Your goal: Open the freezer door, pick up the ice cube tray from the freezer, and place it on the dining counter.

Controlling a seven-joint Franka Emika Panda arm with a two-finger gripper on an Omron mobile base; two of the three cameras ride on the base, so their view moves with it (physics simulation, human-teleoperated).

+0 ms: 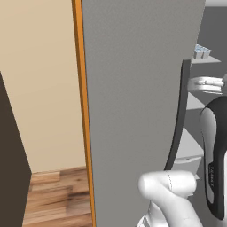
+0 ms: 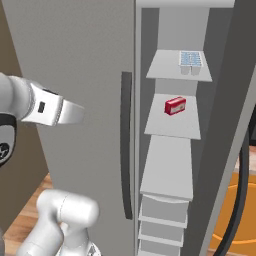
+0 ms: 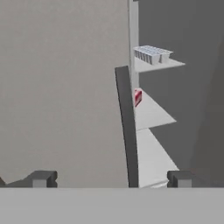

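Hand view: gripper (image 3: 109, 178) hanging wide open, empty, bottom centre, lining up toward dark vertical handle in the centre on freezer (image 3: 183, 35) door.

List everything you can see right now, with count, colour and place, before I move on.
flat light blue-white ice cube tray: one, top visible shelf.
small red box: one, shelf below the tray.
flat light grey shelves: several, stacked in the open freezer.
matte grey door panel: one, left of the shelves, with dark vertical bar handle.
orange cabinet edge: one, left of the grey panel.
wooden floor: brown, lower left.
hand: one, dark fingertips, open, holding nothing.
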